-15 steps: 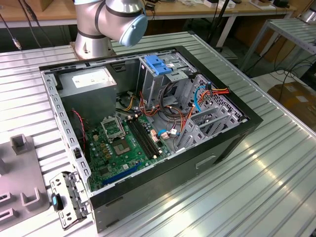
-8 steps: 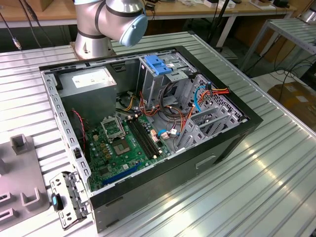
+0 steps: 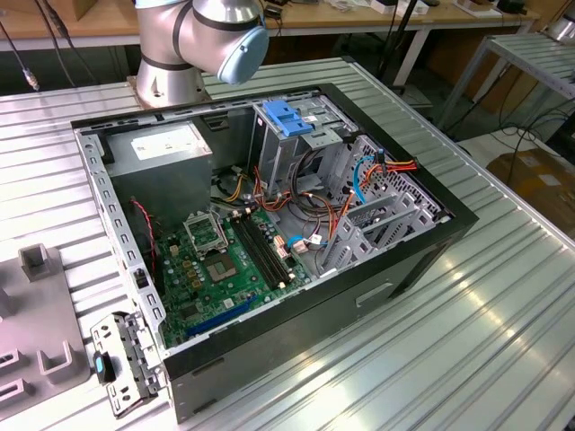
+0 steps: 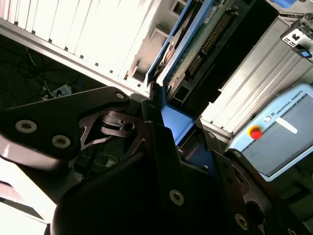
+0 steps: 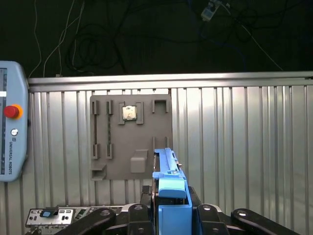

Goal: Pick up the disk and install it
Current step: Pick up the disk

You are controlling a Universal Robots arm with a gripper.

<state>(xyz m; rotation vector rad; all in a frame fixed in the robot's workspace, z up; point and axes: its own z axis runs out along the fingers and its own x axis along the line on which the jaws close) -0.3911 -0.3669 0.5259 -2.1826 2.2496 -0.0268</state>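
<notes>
Gripper (image 5: 168, 218): closed on the disk (image 5: 170, 193), jaws on its blue side rails, seen in both wrist views.
Disk: in the jaws, edge-on, off the table (image 5: 234, 147).
Beyond: grey fixture plate (image 5: 146, 129) w/ small chip (image 5: 129, 112); pendant (image 5: 10, 147) beside.
PC case (image 3: 404, 269): open, ext view; blue latch plate (image 3: 287, 117) on drive cage.

Ribbed metal table (image 3: 503, 305), wooden bench (image 3: 341, 20) behind

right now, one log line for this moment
gripper: shut on disk | disk: not yet installed | computer case: open
</notes>
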